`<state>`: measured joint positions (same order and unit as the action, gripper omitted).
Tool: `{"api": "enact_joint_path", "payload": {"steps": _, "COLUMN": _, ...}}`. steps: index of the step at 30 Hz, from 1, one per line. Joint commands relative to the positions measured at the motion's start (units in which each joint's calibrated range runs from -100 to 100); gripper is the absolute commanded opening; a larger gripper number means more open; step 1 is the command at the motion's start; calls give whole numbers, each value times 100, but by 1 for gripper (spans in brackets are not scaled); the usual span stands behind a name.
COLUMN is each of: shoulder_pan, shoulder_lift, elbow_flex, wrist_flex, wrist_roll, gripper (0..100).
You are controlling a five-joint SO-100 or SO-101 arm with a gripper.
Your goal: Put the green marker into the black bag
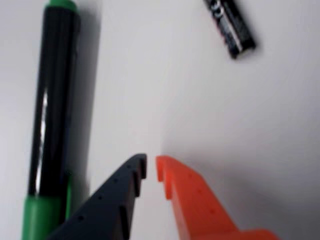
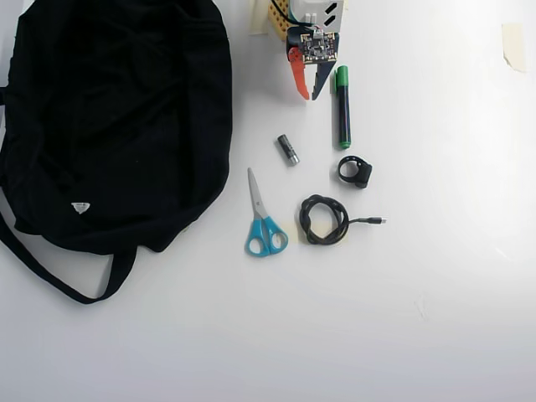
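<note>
The green marker (image 2: 342,107) lies on the white table with its green cap toward the arm's base. In the wrist view its black barrel (image 1: 52,100) runs along the left edge. My gripper (image 2: 310,97) hovers just left of the marker's cap in the overhead view. In the wrist view the gripper (image 1: 151,166) has its black and orange fingertips almost touching, with nothing between them. The black bag (image 2: 117,117) fills the table's left side, well apart from the gripper, with a white triangular label and a strap trailing below it.
A short battery-like cylinder (image 2: 287,150) lies below the gripper and also shows in the wrist view (image 1: 230,27). Blue-handled scissors (image 2: 264,219), a coiled black cable (image 2: 324,219) and a small black ring-shaped object (image 2: 355,172) lie further down. A strip of tape (image 2: 513,42) is at the far right.
</note>
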<state>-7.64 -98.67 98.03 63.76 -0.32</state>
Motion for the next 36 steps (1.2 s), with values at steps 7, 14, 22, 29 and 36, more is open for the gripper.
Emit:
{"api": "enact_joint_path", "payload": {"steps": 7, "shoulder_pan": -29, "shoulder_lift": 241, "elbow_flex": -405, "wrist_flex": -2767, "wrist_roll": -10, "gripper": 2}}
{"api": "enact_joint_path", "payload": {"steps": 14, "shoulder_pan": -74, "shoulder_lift": 2191, "elbow_flex": -1259, "wrist_flex": -5239, "wrist_roll": -10, "gripper": 2}}
{"api": "enact_joint_path", "payload": {"steps": 22, "shoulder_pan": -21, "shoulder_lift": 4954, "elbow_flex": -3541, "wrist_flex": -6523, "wrist_roll": 6, "gripper": 2}}
{"api": "enact_joint_path", "payload": {"steps": 29, "shoulder_pan": 69, "shoulder_lift": 6954, "elbow_flex": -5868, "wrist_flex": -6686, "wrist_roll": 63, "gripper": 2}}
{"api": "enact_joint_path", "payload": {"steps": 36, "shoulder_pan": 76, "shoulder_lift": 8133, "elbow_flex": -7342, "wrist_flex": -6678, "wrist_roll": 68, "gripper": 2}}
